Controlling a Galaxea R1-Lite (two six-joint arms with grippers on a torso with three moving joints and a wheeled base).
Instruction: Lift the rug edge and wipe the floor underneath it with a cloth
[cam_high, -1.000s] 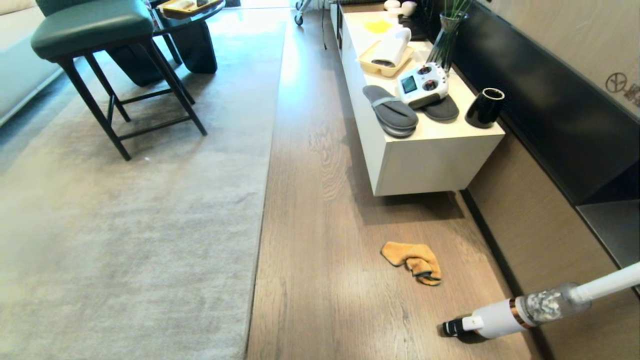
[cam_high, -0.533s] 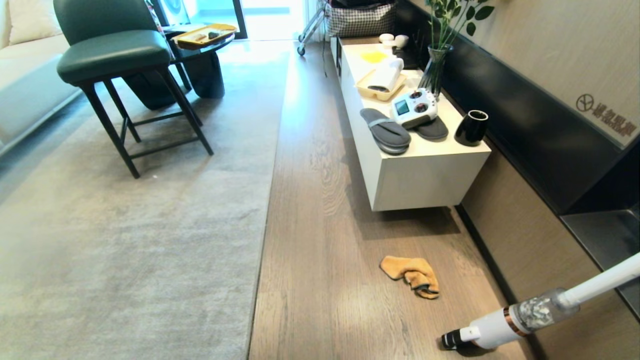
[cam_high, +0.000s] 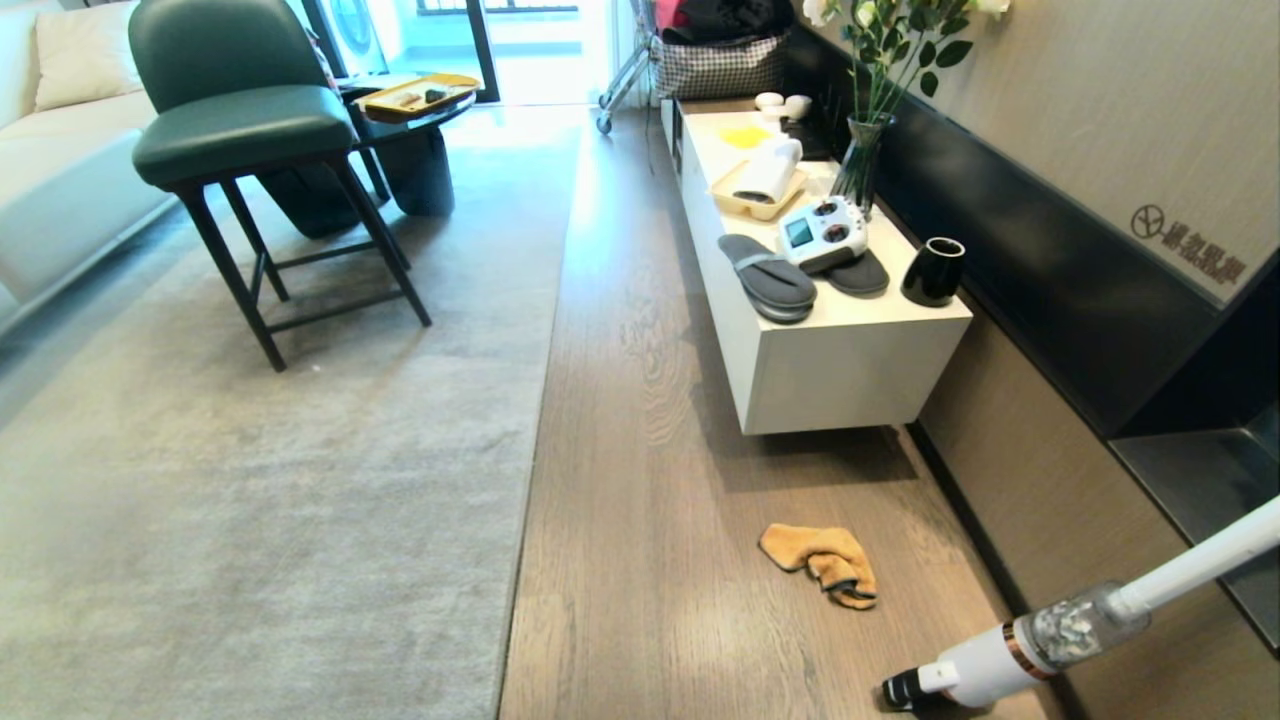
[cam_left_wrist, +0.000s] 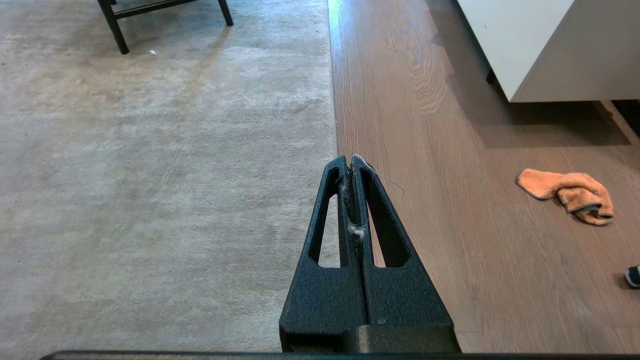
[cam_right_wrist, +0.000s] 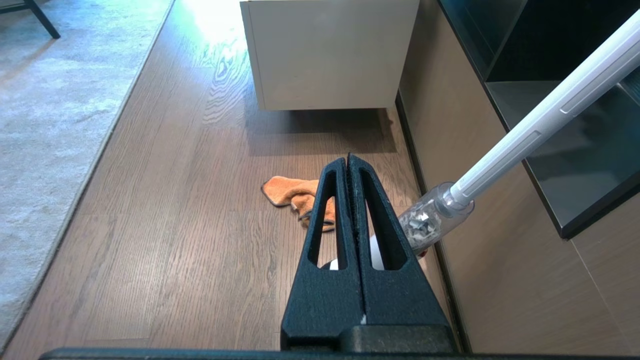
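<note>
- Rug edge (cam_high: 535, 420): straight border of a pale grey rug, lying flat on the floor and running from near to far down the middle of the head view.
- Floor (cam_high: 640, 480): grey-brown wood-grain planks, a bare strip between the rug and the white cabinet (cam_high: 850, 370).
- Cloth (cam_high: 822, 562): orange-tan rag with dark trim, crumpled on the floor in front of the cabinet, well apart from the rug edge.
- Left pincer (cam_left_wrist: 351, 161): clenched and empty, fingers pressed together with wisps of lint caught between them; held above the rug edge.
- Right pincer (cam_right_wrist: 347, 159): clenched and empty, held above the floor, with the cloth partly behind it in its wrist view.
- Stick vacuum (cam_high: 1050, 635): white, resting on the floor near the wall, beside the cloth.
- Cabinet top: grey slippers (cam_high: 768, 277), a white remote controller (cam_high: 822, 232), a black cup (cam_high: 932, 271).
- Green stool (cam_high: 245, 130): standing on the rug.
</note>
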